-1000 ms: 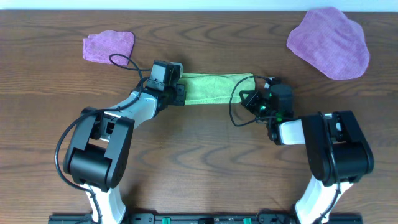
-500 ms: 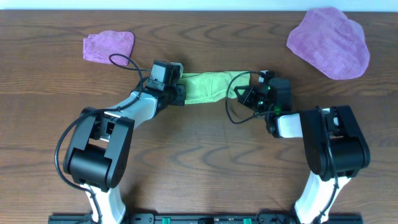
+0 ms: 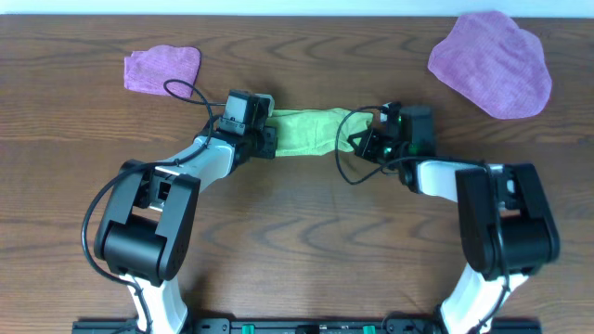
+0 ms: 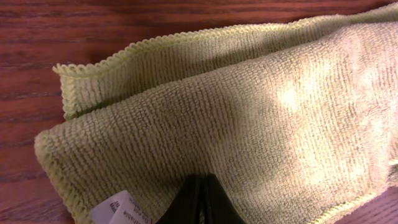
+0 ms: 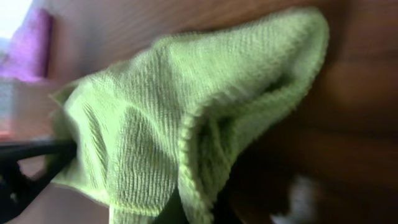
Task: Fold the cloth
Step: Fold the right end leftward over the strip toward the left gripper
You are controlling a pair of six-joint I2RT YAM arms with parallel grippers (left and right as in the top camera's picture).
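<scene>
Lime-green cloth [image 3: 311, 131] lies as a narrow folded band at mid-bench [image 3: 297, 223] in the overhead view, stretched between both arms. The left fingers [image 3: 270, 139] hold its left end and the right fingers [image 3: 364, 143] hold its right end, which is bunched inward. Open wood lies toward the arm bases. A small purple cloth [image 3: 162, 69] and a large purple cloth [image 3: 489, 63] sit well apart at the rear.

Left wrist view: the fingers are closed together on the near edge, beside the white tag [image 4: 115, 208]. A stitched edge [image 4: 93, 62] of the lower layer projects past the upper layer.

Right wrist view: the cloth end is raised and doubled over, and the fingers clamped on it are mostly hidden.
</scene>
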